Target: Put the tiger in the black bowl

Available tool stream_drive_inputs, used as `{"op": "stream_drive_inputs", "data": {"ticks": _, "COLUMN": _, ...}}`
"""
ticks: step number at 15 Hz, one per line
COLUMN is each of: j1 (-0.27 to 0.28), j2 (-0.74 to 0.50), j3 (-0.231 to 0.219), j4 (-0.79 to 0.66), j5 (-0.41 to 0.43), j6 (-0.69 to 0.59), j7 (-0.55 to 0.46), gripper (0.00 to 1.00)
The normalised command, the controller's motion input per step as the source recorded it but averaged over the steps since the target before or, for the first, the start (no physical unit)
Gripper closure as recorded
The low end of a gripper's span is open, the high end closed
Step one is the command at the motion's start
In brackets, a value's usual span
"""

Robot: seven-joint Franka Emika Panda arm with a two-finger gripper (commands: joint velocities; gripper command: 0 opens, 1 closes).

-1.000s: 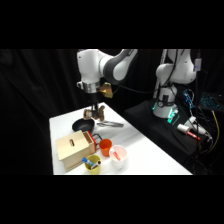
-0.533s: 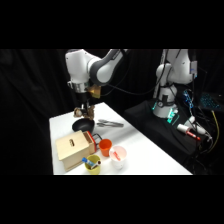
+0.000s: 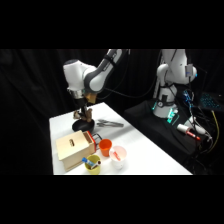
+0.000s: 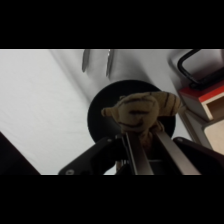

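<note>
hovering above the black bowl (image 4: 107,107), the gripper (image 4: 142,137) is seen with its fingers closed tight on the tiger (image 4: 140,112), which is held clear of the table (image 3: 145,150). in the wrist view the tan, striped toy is pinched low on its body between the two fingers, its head hanging over the dark disc of the bowl; the bowl's far rim is visible behind it, so the toy is judged to sit over the bowl's interior rather than over its edge. in the side view the gripper (image 3: 84,116) is seen just above the bowl (image 3: 82,125), next to the wooden box (image 3: 75,150); the metal tongs (image 3: 110,123) lie just beyond on the table, and the orange cup (image 3: 105,147), the yellow-green cup (image 3: 92,163) and the white-pink cup (image 3: 118,154) stand near the box, apart from the bowl. the carry is judged nearly done, with only the release left. risks noted: the bowl is shallow, so a drop from height could let the lumpy toy bounce or roll over the rim; a soft toy may cling to one finger on opening and be dragged sideways; a descent too far could press the bowl and shift it toward the box.
</note>
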Motion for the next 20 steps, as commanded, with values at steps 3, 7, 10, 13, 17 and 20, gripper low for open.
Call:
{"op": "stream_drive_inputs", "data": {"ticks": 3, "j1": -0.031, "j2": 0.27, "j3": -0.028, "j4": 0.22, "j5": 0.117, "j6": 0.17, "j7": -0.1, "gripper": 0.56}}
{"op": "stream_drive_inputs", "data": {"ticks": 7, "j1": 0.012, "j2": 0.2, "j3": -0.055, "j4": 0.17, "j5": 0.088, "j6": 0.15, "j7": -0.08, "gripper": 0.31}}
{"op": "stream_drive_inputs", "data": {"ticks": 10, "j1": 0.04, "j2": 0.09, "j3": -0.066, "j4": 0.16, "j5": 0.087, "j6": 0.09, "j7": -0.06, "gripper": 0.08}}
{"op": "stream_drive_inputs", "data": {"ticks": 13, "j1": 0.15, "j2": -0.13, "j3": -0.132, "j4": 0.03, "j5": -0.011, "j6": -0.02, "j7": 0.03, "gripper": 0.0}}
{"op": "stream_drive_inputs", "data": {"ticks": 17, "j1": 0.182, "j2": -0.44, "j3": -0.091, "j4": -0.14, "j5": -0.062, "j6": -0.19, "j7": 0.04, "gripper": 0.0}}
{"op": "stream_drive_inputs", "data": {"ticks": 20, "j1": 0.12, "j2": -0.63, "j3": 0.031, "j4": -0.38, "j5": -0.029, "j6": -0.3, "j7": 0.0, "gripper": 0.0}}
